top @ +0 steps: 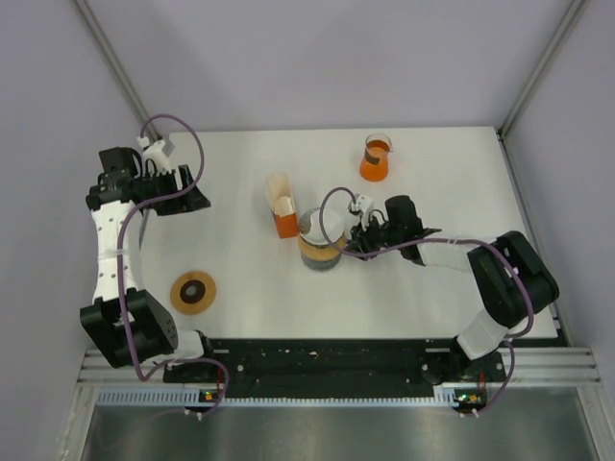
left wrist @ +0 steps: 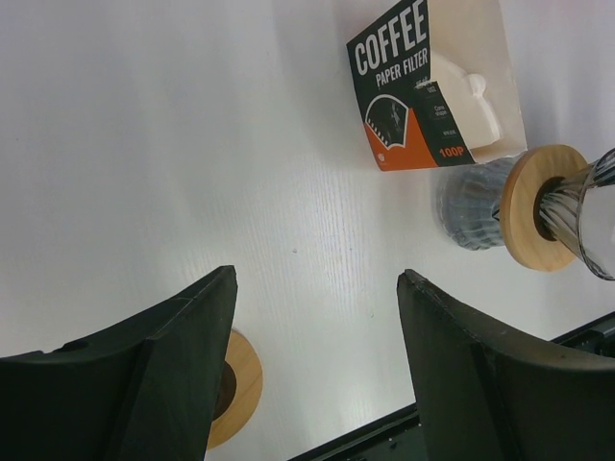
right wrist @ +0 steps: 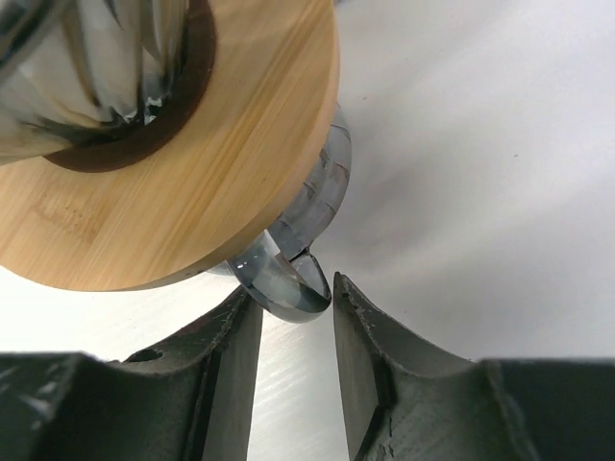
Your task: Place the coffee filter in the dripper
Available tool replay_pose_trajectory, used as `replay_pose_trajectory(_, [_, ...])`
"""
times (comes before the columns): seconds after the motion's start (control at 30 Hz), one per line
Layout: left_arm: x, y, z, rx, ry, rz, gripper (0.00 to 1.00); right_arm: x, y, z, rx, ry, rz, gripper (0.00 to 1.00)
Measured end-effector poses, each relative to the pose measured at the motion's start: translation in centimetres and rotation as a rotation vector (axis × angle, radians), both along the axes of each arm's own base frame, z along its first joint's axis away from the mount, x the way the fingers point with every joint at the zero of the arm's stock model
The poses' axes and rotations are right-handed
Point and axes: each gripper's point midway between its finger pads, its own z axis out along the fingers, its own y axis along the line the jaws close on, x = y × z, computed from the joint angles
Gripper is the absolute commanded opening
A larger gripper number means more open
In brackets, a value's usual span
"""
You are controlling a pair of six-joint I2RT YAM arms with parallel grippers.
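Presently we find the dripper (top: 320, 245), a clear glass cone in a wooden collar on a grey ribbed glass base, standing upright near mid-table. The orange carton (top: 284, 219) of filter papers (left wrist: 463, 84) stands just beside it on its left. The coffee filter itself we cannot place with certainty. No loose paper lies on the table, and the cone's mouth reads pale from above, which may be paper or the white table seen through glass. The right gripper (right wrist: 296, 317) sits low at the base's grey handle (right wrist: 288, 288), jaws a little apart with their tips to either side of the loop; we cannot tell whether they pinch it. The left gripper (left wrist: 317, 370) hangs with its jaws wide apart and nothing between them, well away at the table's left side, with a wooden ring (top: 193, 292) lying nearer the bases. Our concerns are these. A sideways pull or twist at the handle could drag or tip the stack, since the cone appears merely to rest on its base, and a tilt leftward would knock the carton. Thin papers may lift several at once or crease, and a creased one would seat crooked. A wide swing of the right arm could reach the flask (top: 377, 158) of orange liquid behind.
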Motion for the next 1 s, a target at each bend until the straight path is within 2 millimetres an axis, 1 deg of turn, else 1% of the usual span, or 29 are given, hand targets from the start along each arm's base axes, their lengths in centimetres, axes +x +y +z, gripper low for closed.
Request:
replay_pose_trajectory(0.07, [0.0, -0.1, 0.0, -0.005, 0.000, -0.004, 0.73, -0.1, 0.0, 0.2, 0.002, -0.004, 0.001, 0.38])
replay_pose_trajectory(0.13, [0.0, -0.2, 0.0, -0.010, -0.002, -0.008, 0.73, -0.1, 0.0, 0.6, 0.007, -0.012, 0.001, 0.43])
replay_pose_trajectory(0.2, [0.0, -0.2, 0.0, -0.010, -0.002, -0.008, 0.73, -0.1, 0.0, 0.9, 0.010, -0.018, 0.001, 0.52])
replay_pose_trajectory(0.3, [0.0, -0.3, 0.1, -0.012, -0.003, -0.010, 0.73, -0.3, -0.2, 1.5, 0.012, -0.023, -0.001, 0.58])
replay_pose_trajectory(0.5, [-0.1, -0.3, 0.1, -0.011, -0.005, -0.010, 0.73, -0.9, -0.9, 4.2, 0.018, -0.064, -0.020, 0.64])
replay_pose_trajectory(0.67, [-0.2, -0.3, 0.4, -0.007, -0.016, -0.010, 0.73, -2.1, -2.0, 6.6, 0.007, -0.088, -0.047, 0.68])
replay_pose_trajectory(0.8, [-0.2, -0.3, 0.6, -0.006, -0.020, -0.010, 0.73, -3.3, -2.9, 9.1, 0.000, -0.100, -0.059, 0.60])
replay_pose_trajectory(0.83, [-0.2, -0.3, 0.6, -0.006, -0.021, -0.010, 0.73, -3.5, -2.9, 10.1, 0.003, -0.112, -0.057, 0.57])
replay_pose_trajectory(0.87, [-0.2, -0.3, 0.6, -0.006, -0.022, -0.010, 0.73, -3.6, -2.6, 11.6, 0.014, -0.139, -0.051, 0.53])
replay_pose_trajectory(0.93, [-0.1, -0.3, 0.6, -0.005, -0.025, -0.010, 0.73, -4.2, -1.3, 14.0, 0.029, -0.199, -0.016, 0.44])
replay_pose_trajectory(0.97, [-0.1, -0.3, 0.6, -0.005, -0.025, -0.010, 0.73, -5.2, 0.3, 15.6, 0.039, -0.246, 0.029, 0.40])
replay_pose_trajectory(1.0, [-0.1, -0.3, 0.6, -0.005, -0.025, -0.010, 0.73, -6.1, 1.8, 16.7, 0.049, -0.280, 0.078, 0.36])
